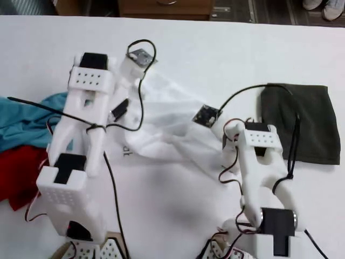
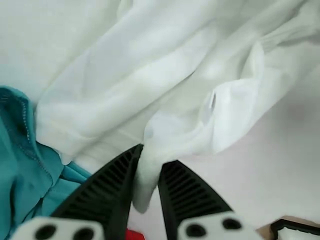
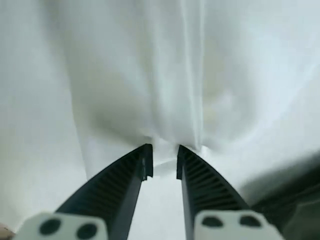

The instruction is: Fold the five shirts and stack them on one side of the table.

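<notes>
Item: white shirt [image 1: 161, 118], thin, soft woven cloth, crumpled in loose ridges, some faint grey print showing near its lower edge. It is lying mid-table [image 1: 242, 48] between the two arms, its long axis running slantwise from the left arm's end down toward the right arm's end.

Left gripper [image 2: 150, 160]: black ribbed jaws are closing on a narrow hanging fold of the white shirt, with cloth filling the gap between them. The teal shirt [image 2: 25, 170] is lying just beside this grip, at the white shirt's edge.

Right gripper [image 3: 164, 152]: jaws are nearly together, and the gathers of the white shirt are converging at their tips, so it appears to be pinching an edge there.

Governing relation: each arm is holding the end of the shirt nearer to it, so the cloth is spanning the gap and sagging in creases; judged, spreading will call for pulling apart along that slanted axis.

Other stock: red shirt [image 1: 19, 172], bunched, touching the teal one; dark shirt [image 1: 302, 124], a flat folded rectangle, lying on the right side
</notes>
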